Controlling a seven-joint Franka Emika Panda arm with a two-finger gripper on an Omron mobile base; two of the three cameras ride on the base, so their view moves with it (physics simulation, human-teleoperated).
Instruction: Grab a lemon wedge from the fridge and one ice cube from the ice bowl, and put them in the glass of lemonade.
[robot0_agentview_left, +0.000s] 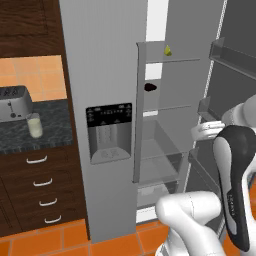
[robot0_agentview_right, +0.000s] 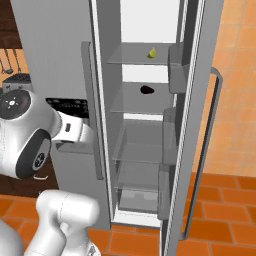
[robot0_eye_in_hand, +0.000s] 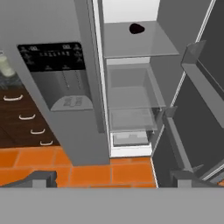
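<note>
Left base view: the fridge (robot0_agentview_left: 107, 75) has its right door swung open, the lemon wedge (robot0_agentview_left: 168, 50) about midway back on the top shelf, a black lump (robot0_agentview_left: 150, 87) one shelf below. The glass of lemonade (robot0_agentview_left: 34, 125) stands on the counter (robot0_agentview_left: 55, 125) beside the toaster (robot0_agentview_left: 14, 102). Right base view: wedge (robot0_agentview_right: 151, 52) near the shelf's middle, open room around it. Hand view: the tool (robot0_eye_in_hand: 113, 177) spread wide, empty, low before the open compartment; the lump (robot0_eye_in_hand: 137, 29) shows at the top.

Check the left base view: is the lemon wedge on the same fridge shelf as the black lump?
No, the lemon wedge lies one shelf above the black lump.
</note>
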